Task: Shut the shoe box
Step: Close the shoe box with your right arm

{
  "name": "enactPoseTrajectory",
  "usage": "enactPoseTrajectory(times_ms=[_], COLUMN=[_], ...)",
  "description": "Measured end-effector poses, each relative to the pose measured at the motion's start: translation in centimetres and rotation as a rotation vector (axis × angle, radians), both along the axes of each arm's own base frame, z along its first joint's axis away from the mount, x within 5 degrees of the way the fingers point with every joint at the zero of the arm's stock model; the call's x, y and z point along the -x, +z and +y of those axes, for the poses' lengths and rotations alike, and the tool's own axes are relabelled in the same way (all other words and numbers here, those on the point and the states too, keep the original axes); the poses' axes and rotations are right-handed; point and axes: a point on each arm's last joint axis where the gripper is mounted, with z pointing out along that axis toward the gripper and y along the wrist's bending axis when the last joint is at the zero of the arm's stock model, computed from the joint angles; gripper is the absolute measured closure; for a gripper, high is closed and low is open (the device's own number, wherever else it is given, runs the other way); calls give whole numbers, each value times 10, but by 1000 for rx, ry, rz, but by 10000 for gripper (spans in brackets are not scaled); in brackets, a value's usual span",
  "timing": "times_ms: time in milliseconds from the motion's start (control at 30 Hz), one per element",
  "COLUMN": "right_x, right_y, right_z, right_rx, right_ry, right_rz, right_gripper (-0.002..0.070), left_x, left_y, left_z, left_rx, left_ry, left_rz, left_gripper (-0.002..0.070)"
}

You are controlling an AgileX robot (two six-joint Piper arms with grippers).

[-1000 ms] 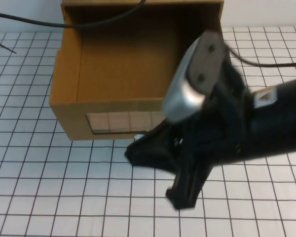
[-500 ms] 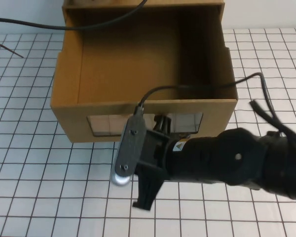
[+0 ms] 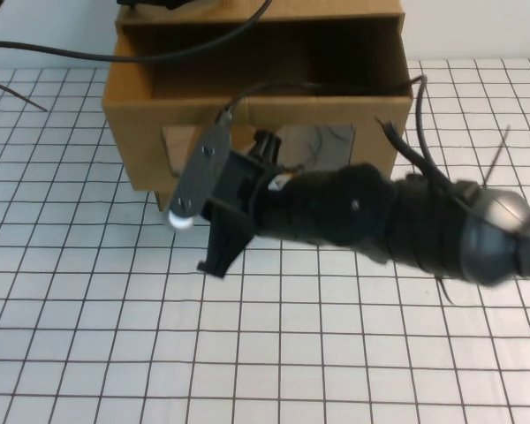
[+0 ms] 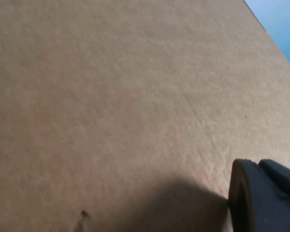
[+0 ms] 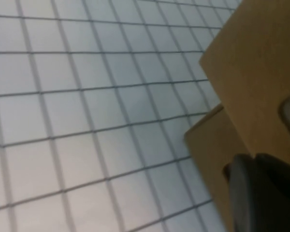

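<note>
The shoe box (image 3: 141, 110) stands at the far middle of the gridded desk (image 3: 88, 336), its drawer drawn only partly out of the cardboard sleeve, with the clear front window (image 3: 314, 146) facing the robot. The right arm (image 3: 397, 221) reaches across from the right, and the right tool (image 3: 247, 190) sits against the drawer front at the window; it is clenched. The left tool (image 4: 263, 195) lies close against a plain brown cardboard face of the box (image 4: 111, 96), and it is likewise clenched. A black cable (image 3: 185, 49) crosses the box top.
</note>
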Motion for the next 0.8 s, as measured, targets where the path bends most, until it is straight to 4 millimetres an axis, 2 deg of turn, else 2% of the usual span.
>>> enactPoseTrajectory(times_ms=[300, 433, 800], right_x=[-75, -99, -102], right_y=[3, 2, 2], right_z=[9, 7, 9], right_rx=[-61, -87, -87], right_ry=[-37, -35, -9], right_rz=[3, 29, 43], right_gripper=[690, 689, 689], left_x=[-1, -1, 1], left_y=[0, 0, -1], left_z=[0, 0, 0], left_rx=[2, 2, -16], left_ry=[-2, -2, -30], left_rz=[1, 1, 4], left_gripper=[680, 680, 680])
